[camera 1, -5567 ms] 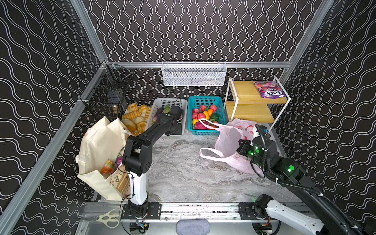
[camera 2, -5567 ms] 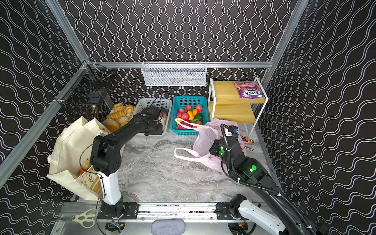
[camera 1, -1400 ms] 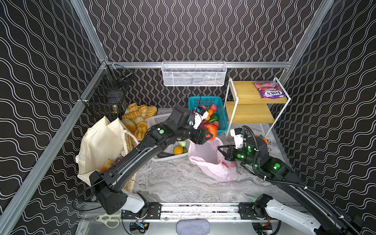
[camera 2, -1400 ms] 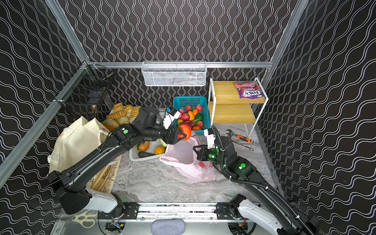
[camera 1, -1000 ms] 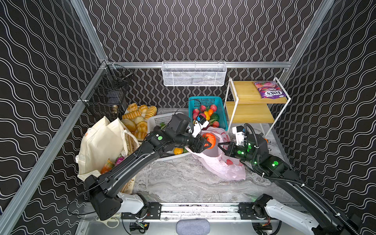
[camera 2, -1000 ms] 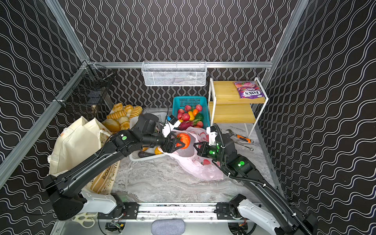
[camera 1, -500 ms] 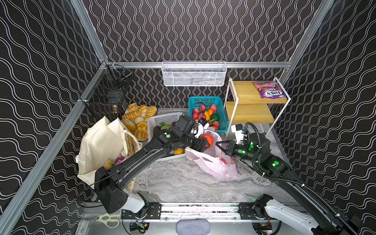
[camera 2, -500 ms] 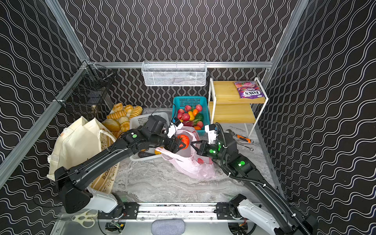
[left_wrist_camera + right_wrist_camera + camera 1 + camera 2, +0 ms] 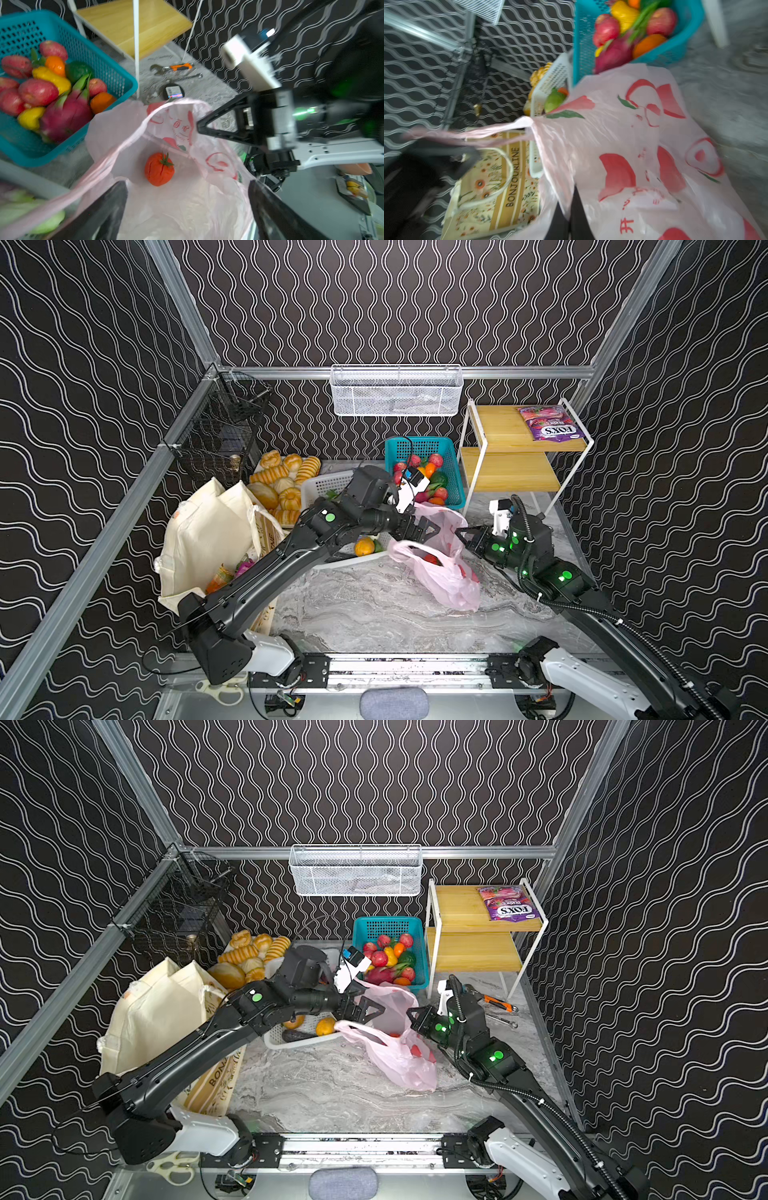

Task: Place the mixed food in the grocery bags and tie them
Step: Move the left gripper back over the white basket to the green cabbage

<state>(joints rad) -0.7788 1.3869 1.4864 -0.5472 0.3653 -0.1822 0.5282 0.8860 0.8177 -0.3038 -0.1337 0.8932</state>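
Observation:
The thin pink plastic bag [image 9: 446,585] [image 9: 401,1060] lies open on the marble table. A red tomato [image 9: 159,172] [image 9: 431,559] rests inside it. My left gripper [image 9: 432,531] [image 9: 370,1011] [image 9: 187,184] hovers open over the bag's mouth with nothing between its fingers. My right gripper [image 9: 463,536] [image 9: 413,1016] [image 9: 569,199] is shut on the bag's far rim and holds it up. The cream canvas tote [image 9: 208,539] [image 9: 153,1015] stands at the left with packets inside. A round orange vegetable [image 9: 364,546] stays in the white basket [image 9: 299,1042]. A purple FOX'S pouch [image 9: 548,429] lies on the shelf.
A teal basket [image 9: 455,481] of fruit stands behind the bag, with bread rolls [image 9: 282,485] to its left. The wooden shelf rack [image 9: 511,472] is at the back right, and tools [image 9: 496,1004] lie on the table in front of it. A white wire basket [image 9: 395,389] hangs on the back wall.
My left gripper held the tomato at the bag's mouth, then opened, and the tomato dropped into the bag. The right gripper kept its hold on the rim.

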